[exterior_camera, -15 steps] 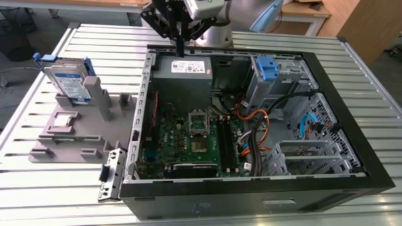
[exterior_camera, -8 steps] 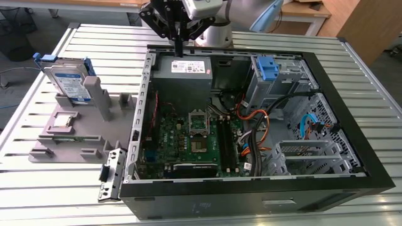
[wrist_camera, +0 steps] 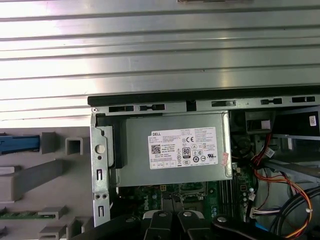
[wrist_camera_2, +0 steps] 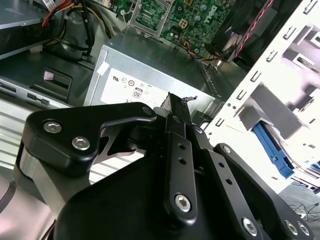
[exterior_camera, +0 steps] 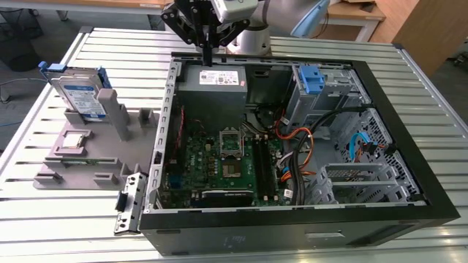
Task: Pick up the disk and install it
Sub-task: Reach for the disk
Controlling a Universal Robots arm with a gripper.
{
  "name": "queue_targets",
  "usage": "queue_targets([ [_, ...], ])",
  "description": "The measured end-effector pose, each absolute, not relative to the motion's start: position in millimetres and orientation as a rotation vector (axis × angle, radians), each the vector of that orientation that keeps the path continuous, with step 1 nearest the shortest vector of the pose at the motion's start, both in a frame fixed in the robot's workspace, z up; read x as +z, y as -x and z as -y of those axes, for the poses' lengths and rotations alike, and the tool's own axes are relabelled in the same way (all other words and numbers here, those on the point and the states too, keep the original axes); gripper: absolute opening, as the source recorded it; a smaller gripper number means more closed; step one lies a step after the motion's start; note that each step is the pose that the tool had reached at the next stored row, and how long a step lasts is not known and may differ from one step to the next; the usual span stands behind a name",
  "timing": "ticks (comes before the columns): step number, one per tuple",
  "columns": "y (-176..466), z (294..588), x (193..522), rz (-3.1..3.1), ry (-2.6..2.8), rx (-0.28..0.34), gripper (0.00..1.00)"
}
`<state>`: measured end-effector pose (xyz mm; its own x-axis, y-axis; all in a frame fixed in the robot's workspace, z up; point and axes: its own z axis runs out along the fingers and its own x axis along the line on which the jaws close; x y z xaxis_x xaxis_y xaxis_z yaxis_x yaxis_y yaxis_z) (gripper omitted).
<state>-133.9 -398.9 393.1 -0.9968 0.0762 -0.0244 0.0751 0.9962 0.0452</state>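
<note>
Found the gripper (exterior_camera: 207, 61) hanging over the rear wall of the open computer case (exterior_camera: 420, 164), right above the grey power supply (exterior_camera: 212, 87). Read the claw as pressed together, pinching nothing. Saw the same at the fingers (wrist_camera_2: 179, 150) in the second wrist view: flush, no gap.

Located the disk (exterior_camera: 79, 98) outside the case, at the exterior view's left. Standing on edge in a slot of the grey fixture (exterior_camera: 84, 164) on the slatted table (exterior_camera: 66, 235), label side showing, blue rails along top and side. Well apart from the gripper, untouched.

Judged the step in hand as the reach for the pick, with nothing of the task done yet. Reckoned on these for doing it well:
- spreading the claw up high, not down at the disk
- squaring the pads to the two flat faces, across the thin dimension
- taking the upper portion, clear of the fixture posts just beside it
- biting on metal rather than the blue rails, probably springy and wanted free for the bay
- pulling straight up out of the slot, to avoid jamming

Noted a bare blue bracket (exterior_camera: 310, 79) in the bay at the case's far corner. Not to be mistaken for the target.

Could not tell slot depth from here.
</note>
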Motion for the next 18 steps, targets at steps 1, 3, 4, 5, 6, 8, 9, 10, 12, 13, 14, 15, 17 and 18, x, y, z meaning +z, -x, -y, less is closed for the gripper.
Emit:
queue_targets([
  [1,134,399,393,-3.112,-0.118,0.069,0.10],
  [3,135,399,393,-3.112,-0.118,0.069,0.10],
  [4,136,399,393,-3.112,-0.118,0.069,0.10],
  [5,136,399,393,-3.112,-0.118,0.069,0.10],
  [6,137,399,393,-3.112,-0.118,0.069,0.10],
  [8,139,399,393,-3.112,-0.118,0.070,0.10],
  [9,140,399,393,-3.112,-0.118,0.070,0.10],
  [10,141,399,393,-3.112,-0.118,0.070,0.10],
  [12,142,399,393,-3.112,-0.118,0.070,0.10],
  [13,143,399,393,-3.112,-0.118,0.071,0.10],
  [14,144,399,393,-3.112,-0.118,0.071,0.10],
  [15,145,399,393,-3.112,-0.118,0.071,0.10],
  [17,146,399,393,-3.112,-0.118,0.071,0.10],
  [18,147,399,393,-3.112,-0.118,0.072,0.10],
])
